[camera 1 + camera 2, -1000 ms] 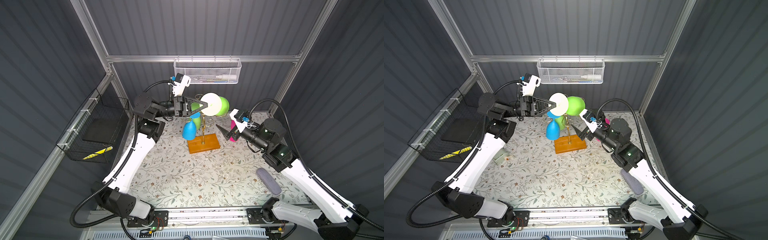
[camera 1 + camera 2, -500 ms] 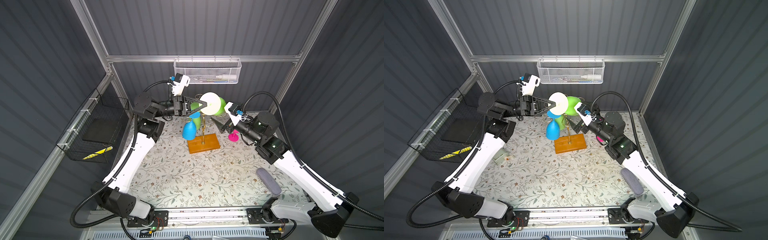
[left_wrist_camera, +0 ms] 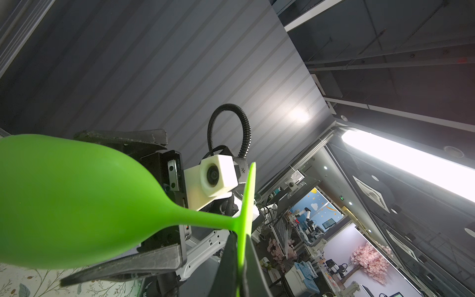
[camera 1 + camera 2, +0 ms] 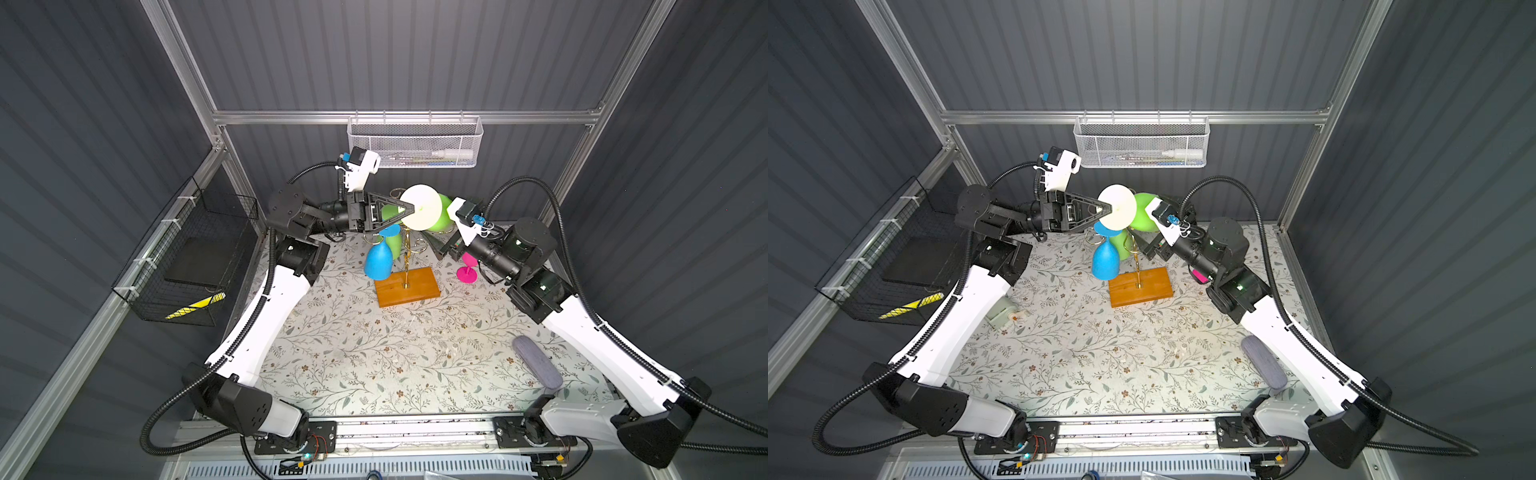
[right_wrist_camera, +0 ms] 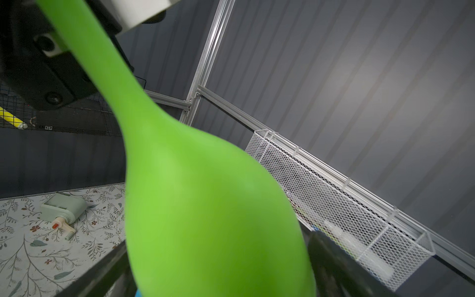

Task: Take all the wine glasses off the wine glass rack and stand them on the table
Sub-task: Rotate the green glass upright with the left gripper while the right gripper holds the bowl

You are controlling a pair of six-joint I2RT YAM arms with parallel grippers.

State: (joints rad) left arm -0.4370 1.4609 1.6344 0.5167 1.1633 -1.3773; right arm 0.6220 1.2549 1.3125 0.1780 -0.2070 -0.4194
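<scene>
One glass (image 3: 77,200): foot clamped in left gripper (image 4: 409,206), bowl between spread fingers (image 5: 331,262) of right gripper (image 5: 217,241), earlier farther back.

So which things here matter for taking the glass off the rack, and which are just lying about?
In the job: green wine glass, left hand pinching its foot, right hand open round its bowl, wine glass rack.
Lying about: pink glass, grey pouch, pale green gadget, white mesh basket.

View mostly filled by green wine glass (image 5: 205,205), bowl nearest, stem running away. My jaws stand wide, flanking the bowl; contact unclear. White mesh basket (image 5: 334,200) on wall rail. Pale green gadget (image 5: 64,208) on floral surface (image 5: 23,246).
</scene>
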